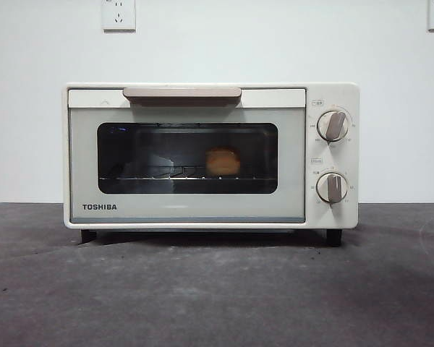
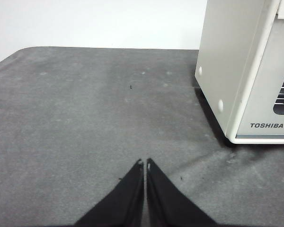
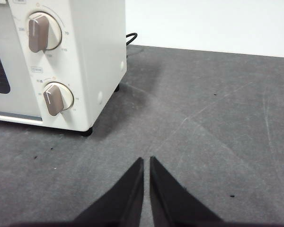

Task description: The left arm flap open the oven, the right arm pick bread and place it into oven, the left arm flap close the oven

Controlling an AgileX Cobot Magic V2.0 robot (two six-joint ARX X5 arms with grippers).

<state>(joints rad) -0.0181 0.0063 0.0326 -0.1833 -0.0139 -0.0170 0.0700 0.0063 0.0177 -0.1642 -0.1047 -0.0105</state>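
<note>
The left gripper (image 2: pixel 145 163) hangs over bare grey table (image 2: pixel 85 118) with its two black jaws pressed together, only a hairline gap between the tips, and nothing held. The right gripper (image 3: pixel 146 161) is the same: jaws closed to a thin slit, empty, above the table surface.

In the front view the oven (image 1: pixel 210 155) fills the centre of the frame, its door shut and the beige handle (image 1: pixel 181 93) at the top edge of the door. The bread (image 1: pixel 223 162) sits inside on the wire rack (image 1: pixel 159 173), seen through the dark window, right of the window's centre. Two knobs (image 1: pixel 333 126) stack at the right of the oven's face.

In the left wrist view the oven's side wall and front corner stand at the upper right of the frame, well apart from the jaw tips, with open table between. In the right wrist view the oven's knob side occupies the upper left, likewise apart from the tips, and a dark cable (image 3: pixel 131 38) shows behind the oven. No arm appears in the front view.
</note>
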